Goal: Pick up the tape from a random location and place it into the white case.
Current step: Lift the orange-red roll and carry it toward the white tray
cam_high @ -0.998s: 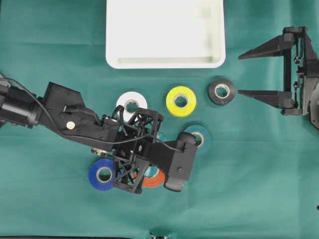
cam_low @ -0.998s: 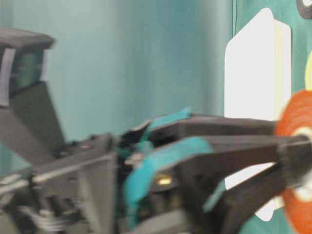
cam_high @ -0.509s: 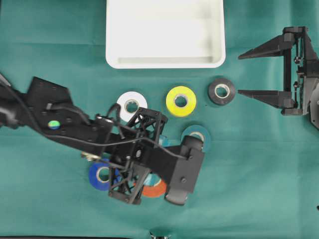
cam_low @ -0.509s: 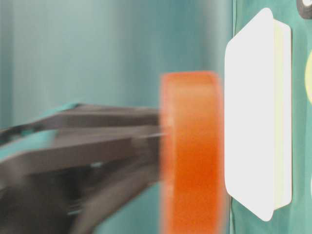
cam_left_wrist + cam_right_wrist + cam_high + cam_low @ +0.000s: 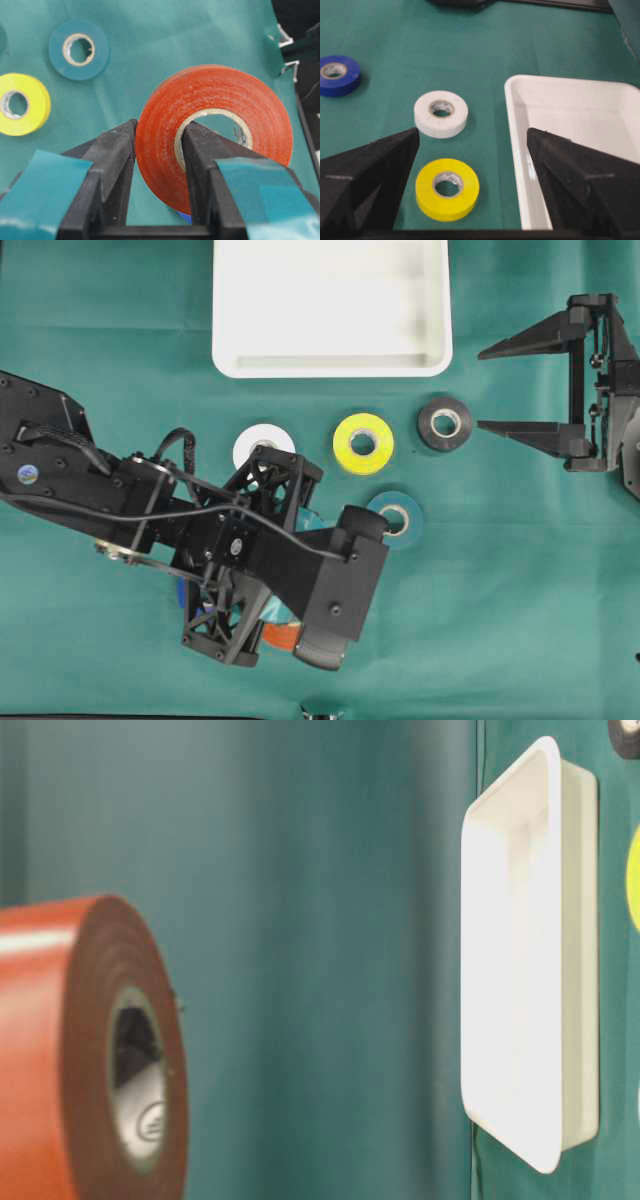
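Note:
My left gripper (image 5: 161, 131) is shut on the wall of an orange tape roll (image 5: 235, 95), one finger outside it and one inside its core. The roll hangs above the green cloth. In the overhead view only a sliver of the orange tape (image 5: 280, 637) shows under the left wrist, at the lower left. Seen from table level, it (image 5: 60, 1050) fills the near left. The white case (image 5: 330, 367) sits at the top centre with nothing in it. My right gripper (image 5: 482, 389) stands open at the right edge, level with the case's corner (image 5: 515, 115).
Loose rolls lie on the cloth below the case: white (image 5: 262, 445), yellow (image 5: 363, 443), black (image 5: 445, 423) and teal (image 5: 396, 519). A blue roll (image 5: 339, 75) lies partly under the left arm. The black roll is closest to the right gripper.
The left arm has lifted the orange roll off the cloth and swung it down and to the left. The right arm has not moved.

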You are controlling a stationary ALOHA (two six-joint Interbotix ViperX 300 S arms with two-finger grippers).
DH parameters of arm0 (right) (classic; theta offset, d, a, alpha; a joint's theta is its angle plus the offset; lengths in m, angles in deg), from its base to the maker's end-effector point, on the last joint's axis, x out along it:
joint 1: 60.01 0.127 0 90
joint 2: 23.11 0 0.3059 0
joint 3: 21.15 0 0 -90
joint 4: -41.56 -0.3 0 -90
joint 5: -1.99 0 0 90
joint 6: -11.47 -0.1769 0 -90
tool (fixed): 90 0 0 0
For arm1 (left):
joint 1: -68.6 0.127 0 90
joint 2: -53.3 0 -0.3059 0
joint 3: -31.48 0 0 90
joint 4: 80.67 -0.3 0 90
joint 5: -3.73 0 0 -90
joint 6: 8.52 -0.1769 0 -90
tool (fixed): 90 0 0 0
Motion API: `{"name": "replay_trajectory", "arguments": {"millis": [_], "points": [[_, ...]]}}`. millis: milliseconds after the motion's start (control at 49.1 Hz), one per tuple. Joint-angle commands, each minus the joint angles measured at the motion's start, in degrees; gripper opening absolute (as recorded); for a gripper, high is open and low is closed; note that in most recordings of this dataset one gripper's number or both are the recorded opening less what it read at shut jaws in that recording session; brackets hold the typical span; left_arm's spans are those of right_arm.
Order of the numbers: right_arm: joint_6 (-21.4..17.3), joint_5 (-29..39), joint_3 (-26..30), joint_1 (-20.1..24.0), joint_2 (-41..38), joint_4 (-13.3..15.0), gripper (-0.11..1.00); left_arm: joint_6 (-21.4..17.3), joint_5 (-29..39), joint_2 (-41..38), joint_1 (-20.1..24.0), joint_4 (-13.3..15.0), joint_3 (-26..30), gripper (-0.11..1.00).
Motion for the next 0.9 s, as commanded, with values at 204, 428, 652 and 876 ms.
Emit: {"name": "replay_trajectory", "arguments": {"millis": [204,428,652,876], "points": [[0.00,-0.18,0.97,-0.09,0.00,0.00,0.88,0.09,0.53,2.11,-0.53,-0.18,1.76,0.23],[0.00,-0.18,0.97,-0.09,0.00,0.00,0.88,0.09,0.62,2.11,-0.53,-0.18,1.76,0.23],[0.00,-0.18,1.05,-0.09,0.00,0.00,0.88,0.09,0.62,2.11,-0.53,-0.18,1.76,0.23],[0.00,-0.26,1.05,-0.09,0.00,0.00,0.88,0.09,0.35,2.11,0.97,-0.18,1.23,0.23]]}}
